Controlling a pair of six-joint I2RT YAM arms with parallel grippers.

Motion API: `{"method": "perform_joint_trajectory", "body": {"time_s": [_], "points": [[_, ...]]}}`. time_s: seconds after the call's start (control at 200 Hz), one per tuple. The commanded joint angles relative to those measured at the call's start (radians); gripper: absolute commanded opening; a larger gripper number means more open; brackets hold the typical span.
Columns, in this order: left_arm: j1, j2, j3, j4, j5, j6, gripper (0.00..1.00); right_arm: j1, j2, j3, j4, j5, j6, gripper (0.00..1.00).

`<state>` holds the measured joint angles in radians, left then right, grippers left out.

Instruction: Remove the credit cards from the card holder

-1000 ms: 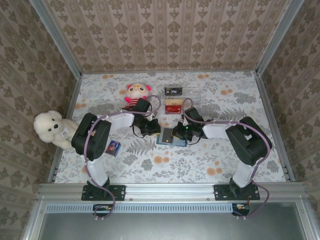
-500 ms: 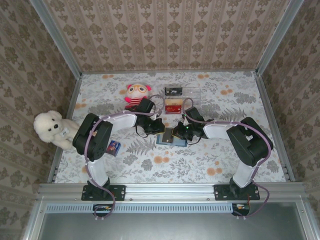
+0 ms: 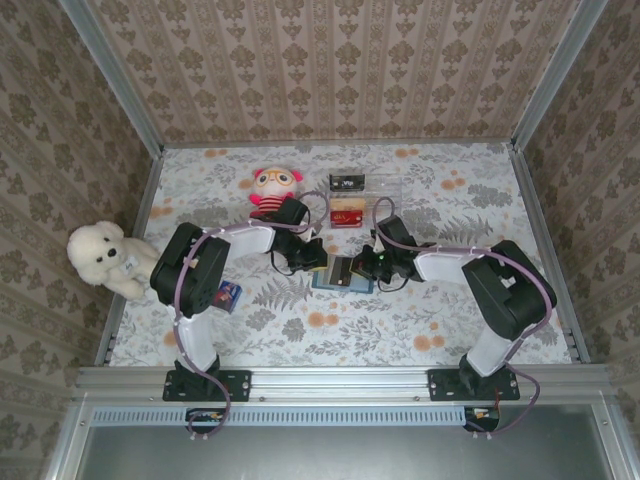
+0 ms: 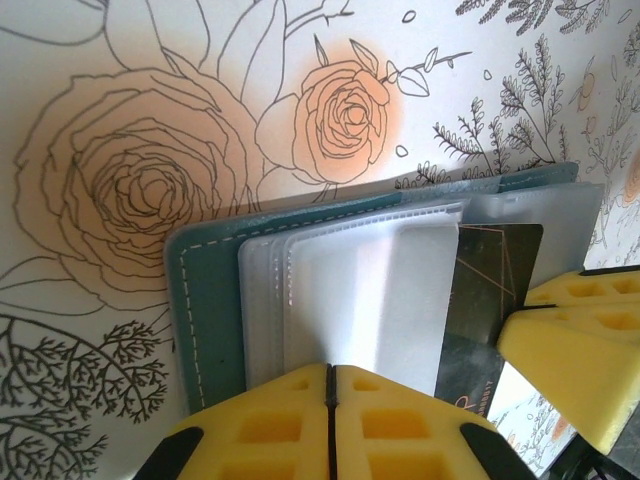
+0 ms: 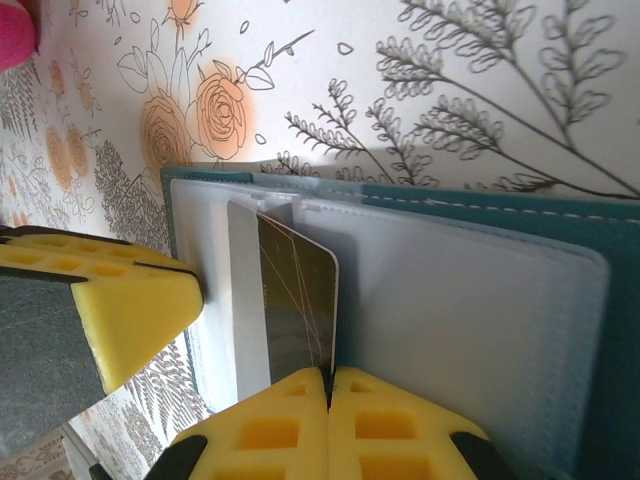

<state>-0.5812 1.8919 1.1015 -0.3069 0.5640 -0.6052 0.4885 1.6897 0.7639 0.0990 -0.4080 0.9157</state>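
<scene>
Pinning the card holder (image 3: 342, 276), laid open on the desk (image 3: 450, 312), is entrusted to the left end effector (image 4: 330, 400), closed on its clear sleeve (image 4: 360, 290). The dark credit card (image 5: 295, 300), clamped by the right end effector (image 5: 328, 385), is best drawn straight along its slot.

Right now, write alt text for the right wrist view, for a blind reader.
The right gripper, yellow fingers shut, pinches the edge of a dark card sticking out of a clear sleeve in an open teal card holder. The left gripper's finger sits at the holder's left edge, all on a floral tablecloth.
</scene>
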Motion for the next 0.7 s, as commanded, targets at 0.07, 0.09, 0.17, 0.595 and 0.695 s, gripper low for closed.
{"method": "perform_joint_trajectory", "body": {"time_s": [0.07, 0.09, 0.17, 0.595, 0.695], "points": [[0.007, 0.035, -0.007, -0.048, -0.019, 0.028, 0.08, -0.010, -0.025, -0.030, 0.043, -0.005, 0.007, 0.03], [0.007, 0.035, -0.008, -0.047, -0.017, 0.029, 0.08, -0.011, -0.029, -0.035, 0.050, -0.006, 0.009, 0.02], [0.007, 0.032, -0.008, -0.046, -0.015, 0.029, 0.08, -0.019, -0.050, -0.064, 0.092, -0.013, 0.016, 0.00], [0.009, -0.022, -0.014, 0.001, 0.067, 0.038, 0.20, -0.072, -0.203, -0.220, 0.278, -0.053, 0.013, 0.00], [0.011, -0.057, -0.021, 0.032, 0.099, 0.022, 0.24, -0.094, -0.227, -0.259, 0.333, -0.067, 0.030, 0.00]]}}
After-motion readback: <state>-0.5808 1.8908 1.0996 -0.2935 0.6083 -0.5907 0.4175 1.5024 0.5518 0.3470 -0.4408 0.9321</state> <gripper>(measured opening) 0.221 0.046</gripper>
